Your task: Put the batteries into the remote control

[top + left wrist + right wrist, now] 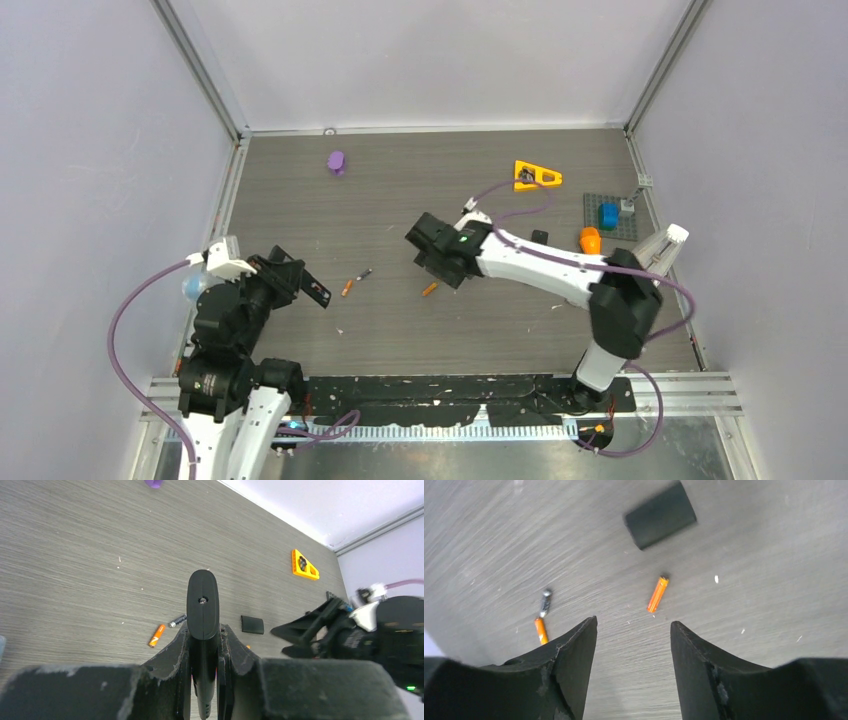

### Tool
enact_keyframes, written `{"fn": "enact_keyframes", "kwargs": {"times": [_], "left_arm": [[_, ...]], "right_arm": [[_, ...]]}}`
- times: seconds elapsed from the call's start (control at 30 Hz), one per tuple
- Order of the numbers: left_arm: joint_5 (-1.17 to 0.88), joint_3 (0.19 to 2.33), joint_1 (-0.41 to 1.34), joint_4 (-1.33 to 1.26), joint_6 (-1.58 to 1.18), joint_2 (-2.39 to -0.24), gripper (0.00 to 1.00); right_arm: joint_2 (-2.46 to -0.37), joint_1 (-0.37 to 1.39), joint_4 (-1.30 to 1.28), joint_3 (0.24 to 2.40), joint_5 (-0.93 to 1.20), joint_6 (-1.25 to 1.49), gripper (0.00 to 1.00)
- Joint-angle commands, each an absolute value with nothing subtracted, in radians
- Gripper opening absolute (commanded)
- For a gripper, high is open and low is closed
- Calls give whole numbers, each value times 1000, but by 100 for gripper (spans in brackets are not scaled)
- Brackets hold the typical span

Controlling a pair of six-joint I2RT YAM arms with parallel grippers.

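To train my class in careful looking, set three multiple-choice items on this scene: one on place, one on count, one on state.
1. Where is the remote control? A) in the left gripper B) beside the purple object C) on the grey plate
2. How many batteries lie on the table? A) one B) three C) five
3. The right gripper is: A) open, empty B) shut on a battery C) shut on the remote control

Key: 1A, it is clamped there; 2B, two orange, one grey; 3A, jaws apart, nothing between.
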State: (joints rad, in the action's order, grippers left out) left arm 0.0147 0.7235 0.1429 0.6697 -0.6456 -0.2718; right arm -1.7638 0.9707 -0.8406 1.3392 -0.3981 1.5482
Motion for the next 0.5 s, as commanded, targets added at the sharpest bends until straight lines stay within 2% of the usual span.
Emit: {"fn": "enact_keyframes", "kwargs": {"times": [0.0, 0.07, 0.1, 0.23, 0.47], "left_arm": [[-32, 767, 146, 612, -629, -307, 0], [-47, 771, 146, 605, -626, -320, 0], [-52, 772, 146, 603, -623, -329, 0], [-52, 804, 146, 594, -591, -400, 0], [-35, 897, 144, 578, -589, -567, 0]], "right_arm": [[-1571, 894, -544, 1219, -432, 926, 63], [-1521, 853, -429, 1164, -281, 636, 69], [-1495, 841, -404, 1147, -232, 479, 75], [-1479, 809, -472, 1152, 114, 151, 78], [-1568, 818, -549, 1207, 180, -188, 76]]}}
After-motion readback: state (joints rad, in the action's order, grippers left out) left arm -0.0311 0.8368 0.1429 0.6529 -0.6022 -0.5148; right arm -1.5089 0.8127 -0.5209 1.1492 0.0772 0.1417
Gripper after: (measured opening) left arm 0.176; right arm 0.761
